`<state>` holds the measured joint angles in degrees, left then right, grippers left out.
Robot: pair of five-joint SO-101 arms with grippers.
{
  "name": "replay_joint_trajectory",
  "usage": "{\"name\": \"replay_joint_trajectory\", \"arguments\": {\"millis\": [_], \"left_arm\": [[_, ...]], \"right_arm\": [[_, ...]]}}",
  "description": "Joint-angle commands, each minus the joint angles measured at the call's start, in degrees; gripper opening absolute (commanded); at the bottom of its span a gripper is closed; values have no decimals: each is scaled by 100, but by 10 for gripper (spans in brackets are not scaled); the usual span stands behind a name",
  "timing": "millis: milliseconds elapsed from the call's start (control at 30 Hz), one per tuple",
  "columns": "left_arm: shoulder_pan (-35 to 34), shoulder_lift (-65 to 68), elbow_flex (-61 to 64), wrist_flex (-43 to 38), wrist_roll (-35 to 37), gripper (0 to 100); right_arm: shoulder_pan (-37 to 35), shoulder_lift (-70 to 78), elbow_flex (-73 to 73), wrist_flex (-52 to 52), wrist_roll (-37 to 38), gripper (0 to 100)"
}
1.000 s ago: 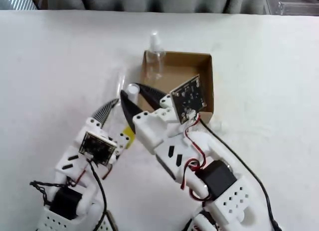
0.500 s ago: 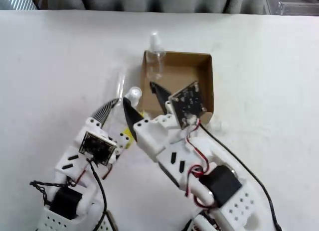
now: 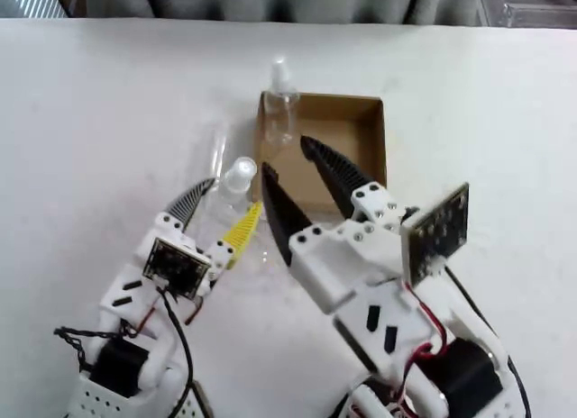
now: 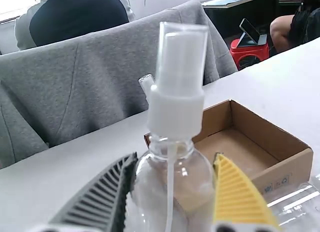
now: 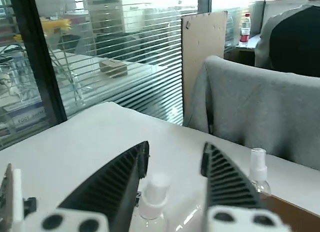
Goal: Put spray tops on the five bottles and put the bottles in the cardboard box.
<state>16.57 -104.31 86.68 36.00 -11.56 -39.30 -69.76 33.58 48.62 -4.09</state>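
Left gripper: clamped on a clear bottle, ribbed grey finger on one side of the body and yellow finger on the other. The bottle is upright. A white spray top sits on its neck, and the dip tube runs down inside. It stands just outside the cardboard box, off the left wall at the end nearer the arms.

Right gripper: black jaws spread wide, holding nothing. It hangs over the box's near-left corner. One finger's tip is just inside the left wall. The other is above the box floor. Neither finger touches the bottle.

Second bottle: upright in the box's far-left corner with its spray top on, the top rising past the far wall.

Table, left of the box and beyond the held bottle: a faint clear plastic piece; I cannot tell what it is.

Past the far side of the box, beyond the table edge: grey cloth draped over a chair back.
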Motion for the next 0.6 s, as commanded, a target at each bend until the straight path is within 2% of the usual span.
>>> {"name": "replay_joint_trajectory", "arguments": {"millis": [0, 100, 167, 267, 567], "left_arm": [[-22, -57, -35, -123, 35, 54], [-22, -57, -35, -123, 35, 54], [-22, -57, -35, -114, 35, 54], [-22, -57, -35, -114, 35, 54], [-13, -57, 105, -158, 9, 54]], "right_arm": [[523, 435, 53, -268, 70, 46], [804, 769, 396, -725, 70, 48], [848, 989, 677, -1059, 70, 13], [813, 1235, 1073, -1473, 70, 22], [171, 1174, 1389, -1727, 62, 16]]}}
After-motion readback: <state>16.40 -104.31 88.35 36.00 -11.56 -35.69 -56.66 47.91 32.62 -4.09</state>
